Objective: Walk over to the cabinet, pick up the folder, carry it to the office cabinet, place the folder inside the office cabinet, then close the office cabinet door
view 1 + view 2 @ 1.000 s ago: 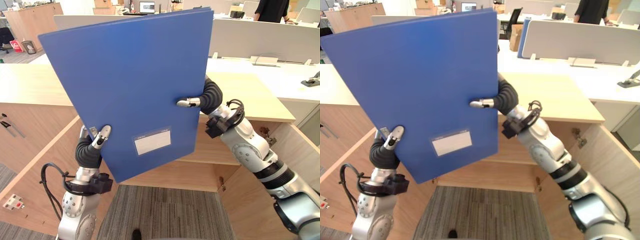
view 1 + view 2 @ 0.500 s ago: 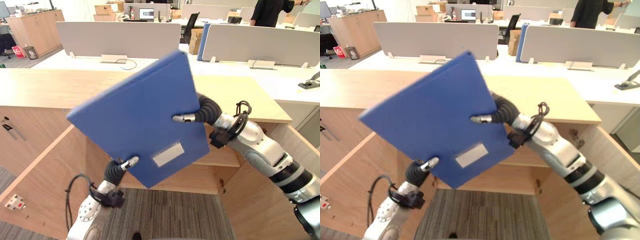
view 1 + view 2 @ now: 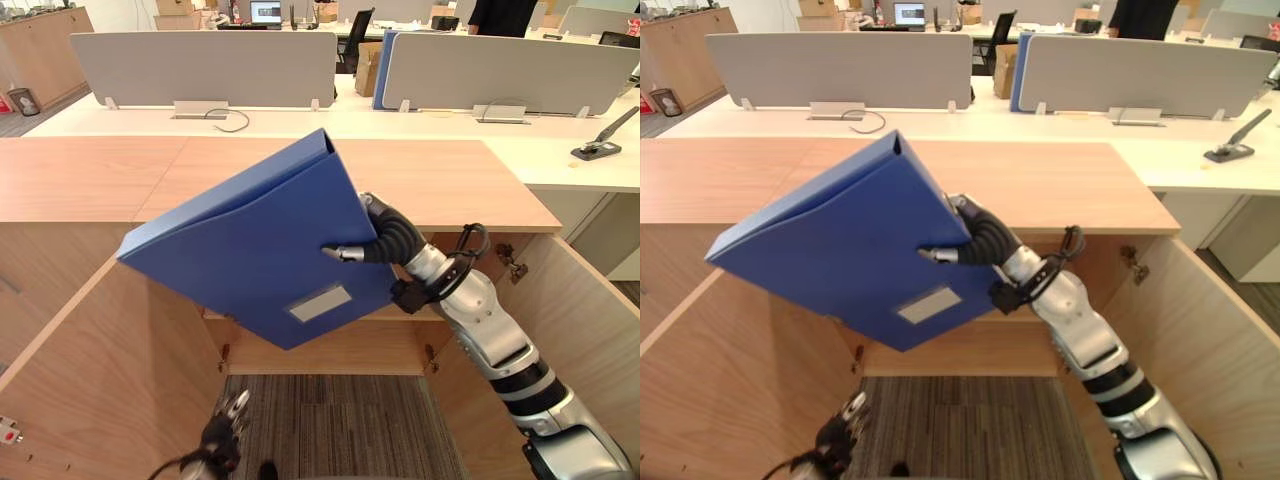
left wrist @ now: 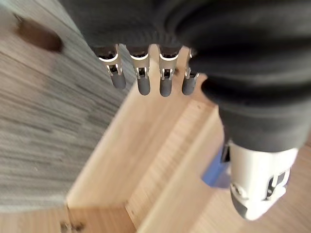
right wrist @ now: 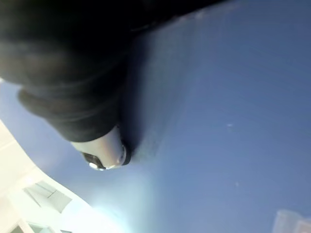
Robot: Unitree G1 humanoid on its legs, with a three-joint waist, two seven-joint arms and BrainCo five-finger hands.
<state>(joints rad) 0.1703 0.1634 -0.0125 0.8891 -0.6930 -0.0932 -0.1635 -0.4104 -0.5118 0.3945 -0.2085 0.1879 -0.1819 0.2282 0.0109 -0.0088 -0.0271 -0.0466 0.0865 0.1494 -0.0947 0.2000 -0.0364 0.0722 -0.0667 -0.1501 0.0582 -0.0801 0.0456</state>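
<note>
A blue folder (image 3: 250, 250) with a white label (image 3: 320, 302) hangs tilted in front of the open office cabinet (image 3: 330, 350), its top corner level with the cabinet's wooden top (image 3: 440, 180). My right hand (image 3: 390, 235) is shut on its right edge, thumb (image 5: 104, 158) pressed on the front cover and fingers hidden behind. My left hand (image 3: 228, 428) hangs low over the carpet by the left door, apart from the folder. Its fingers (image 4: 141, 80) are straight and hold nothing.
Both cabinet doors stand open: the left door (image 3: 110, 380) and the right door (image 3: 590, 320) flank the opening. Grey carpet (image 3: 330, 430) lies below. Behind the cabinet are white desks with grey dividers (image 3: 200, 65). A person (image 3: 500, 15) stands at the far back.
My left hand has let go of the folder's lower corner and dropped down toward the floor. The folder, now held by the right hand alone, has tipped flatter and lower toward the cabinet opening.
</note>
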